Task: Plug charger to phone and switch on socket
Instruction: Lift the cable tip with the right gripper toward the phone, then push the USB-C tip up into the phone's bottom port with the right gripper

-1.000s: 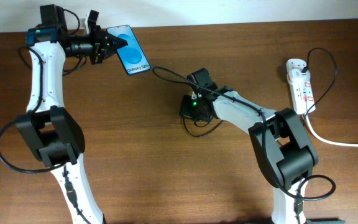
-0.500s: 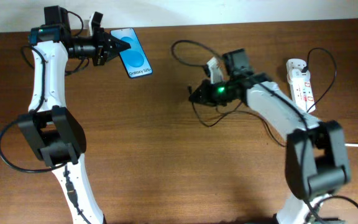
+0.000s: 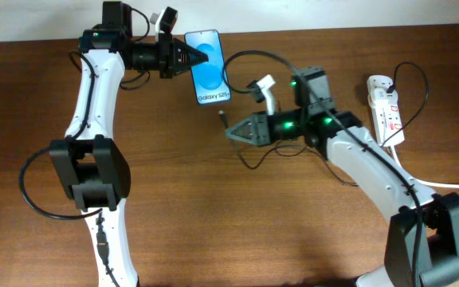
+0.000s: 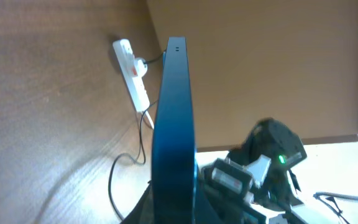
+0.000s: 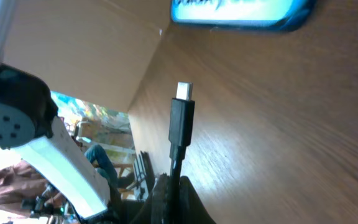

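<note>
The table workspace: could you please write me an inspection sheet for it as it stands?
Surface: brown wooden table.
Job's things: phone, screen lit; charger plug tip pointing at it, not yet in; socket near the right edge.
Clutter: nothing seen.
Grippers: left gripper shut on the phone; right gripper shut on the charger.
Cables: charger's black cable loops back to the socket; thick white cord runs off right.
Surroundings: pale wall behind the table.

Soft, even light overhead, with faint shadows on the worktop (image 3: 213,223). The left wrist view is reasonably sharp. The phone (image 5: 241,12) screen glares in the right wrist view.
</note>
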You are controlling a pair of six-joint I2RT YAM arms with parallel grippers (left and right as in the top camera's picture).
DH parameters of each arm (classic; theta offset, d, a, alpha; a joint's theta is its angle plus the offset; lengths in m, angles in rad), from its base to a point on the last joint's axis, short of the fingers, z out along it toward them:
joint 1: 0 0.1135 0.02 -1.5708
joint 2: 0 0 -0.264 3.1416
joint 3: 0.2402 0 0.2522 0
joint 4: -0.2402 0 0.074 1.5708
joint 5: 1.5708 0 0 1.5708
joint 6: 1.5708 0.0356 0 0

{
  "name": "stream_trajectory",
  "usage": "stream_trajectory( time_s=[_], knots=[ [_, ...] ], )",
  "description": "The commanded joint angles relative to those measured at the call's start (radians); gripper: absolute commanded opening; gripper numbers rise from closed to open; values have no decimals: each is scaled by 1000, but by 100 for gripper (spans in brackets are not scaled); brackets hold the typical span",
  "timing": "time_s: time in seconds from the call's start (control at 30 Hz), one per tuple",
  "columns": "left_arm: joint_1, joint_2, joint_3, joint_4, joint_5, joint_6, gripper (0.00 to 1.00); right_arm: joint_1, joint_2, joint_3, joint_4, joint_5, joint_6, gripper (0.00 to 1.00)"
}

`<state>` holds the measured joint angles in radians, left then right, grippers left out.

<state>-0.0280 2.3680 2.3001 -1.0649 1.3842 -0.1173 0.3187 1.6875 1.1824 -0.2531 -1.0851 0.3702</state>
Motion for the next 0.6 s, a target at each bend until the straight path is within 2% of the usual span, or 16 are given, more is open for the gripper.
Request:
stream_trajectory(
  time_s=[0.0,0.07,0.2,0.57],
  knots=[
    [5,-1,5,118,60,-207,0,70,-11,5,133,96,243,4],
    [5,-1,5,230,60,-345,0,75,-11,5,219,130,343,4],
    [5,-1,5,307,74,-463,0,73,-11,5,327,170,402,4],
    [5,-1,5,320,113,-473,0,26,-11,5,340,177,344,4]
  ],
)
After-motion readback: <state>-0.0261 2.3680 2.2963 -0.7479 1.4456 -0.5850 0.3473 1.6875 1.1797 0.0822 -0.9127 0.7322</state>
